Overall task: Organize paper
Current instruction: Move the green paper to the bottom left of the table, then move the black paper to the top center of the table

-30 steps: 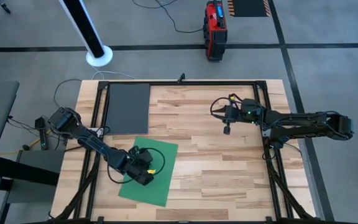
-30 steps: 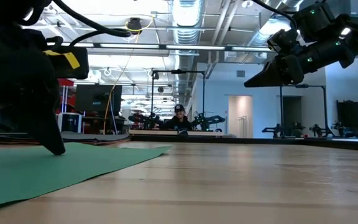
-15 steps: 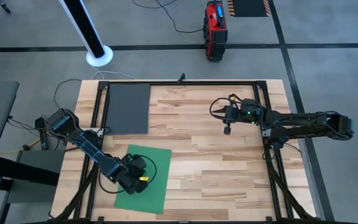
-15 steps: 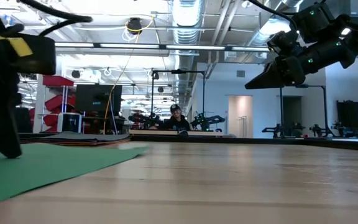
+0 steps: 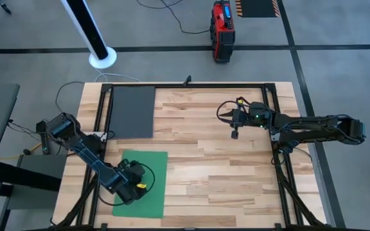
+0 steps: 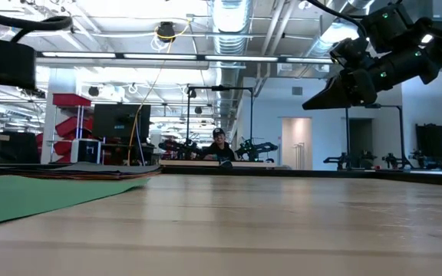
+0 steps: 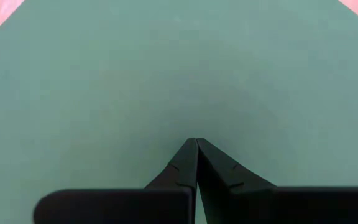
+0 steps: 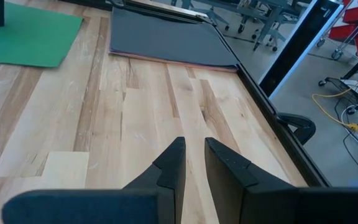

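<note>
two sheets: you can see a green sheet [image 5: 141,183] near the table's front left corner and a dark grey sheet [image 5: 132,111] at the back left, well apart from it.
dark grey sheet: it tops a neat stack; in the right wrist view a pinkish edge of another sheet shows just beneath it, so more paper lies under it.
green sheet: flat on the pale wooden table [image 5: 223,167], its long sides roughly in line with those of the grey stack.
left gripper [image 5: 128,190]: it sits over the left half of the green sheet, tips pointing down. in the left wrist view its fingertips [image 7: 196,163] are pressed together and seem to rest on the green surface; it clamps nothing, so it looks like a pressing contact for sliding rather than a grasp.
right gripper [image 5: 235,134]: it hangs above bare wood in the middle right of the table, waiting, fingers a narrow gap apart with nothing between them.
step in hand: by your task, this looks like the green sheet being dragged and squared before it joins the stack.
next move: you would likely drag the green sheet a little further left, keeping light, even downward pressure so it slides without buckling, then line up its edges.
risk: the thin sheet could crease or pivot under a single contact point.
</note>
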`<state>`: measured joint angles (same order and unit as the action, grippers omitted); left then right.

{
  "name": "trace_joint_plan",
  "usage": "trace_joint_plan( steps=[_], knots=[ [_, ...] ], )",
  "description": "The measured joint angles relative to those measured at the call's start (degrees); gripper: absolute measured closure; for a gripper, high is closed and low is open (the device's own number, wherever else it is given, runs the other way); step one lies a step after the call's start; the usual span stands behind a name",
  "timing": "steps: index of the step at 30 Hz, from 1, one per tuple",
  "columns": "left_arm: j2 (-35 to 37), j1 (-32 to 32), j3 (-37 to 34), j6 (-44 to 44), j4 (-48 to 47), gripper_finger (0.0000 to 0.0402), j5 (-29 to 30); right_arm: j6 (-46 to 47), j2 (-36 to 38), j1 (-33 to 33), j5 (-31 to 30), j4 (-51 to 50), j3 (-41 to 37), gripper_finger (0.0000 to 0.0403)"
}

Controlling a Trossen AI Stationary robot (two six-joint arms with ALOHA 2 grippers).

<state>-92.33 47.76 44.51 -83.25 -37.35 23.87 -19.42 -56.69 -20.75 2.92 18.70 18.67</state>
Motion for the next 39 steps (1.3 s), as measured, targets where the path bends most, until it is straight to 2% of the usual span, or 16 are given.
trace_joint_plan(
  steps=[15, 28, 39],
  knots=[
    [0.0, 4.9, 0.1, -7.0, -3.3, 0.0401, -0.9, -0.1, 0.0, 0.0, 0.0, 0.0, 0.0, 0.0344],
    [2.2, 6.6, -0.2, -9.1, -7.7, 0.0401, -2.9, -0.1, 0.0, 0.0, 0.0, 0.2, 0.0, 0.0344],
    [3.8, 6.7, -0.2, -9.3, -8.0, 0.0401, -1.5, -0.1, 0.0, 0.0, 0.0, 0.2, 0.0, 0.0344]
  ],
)
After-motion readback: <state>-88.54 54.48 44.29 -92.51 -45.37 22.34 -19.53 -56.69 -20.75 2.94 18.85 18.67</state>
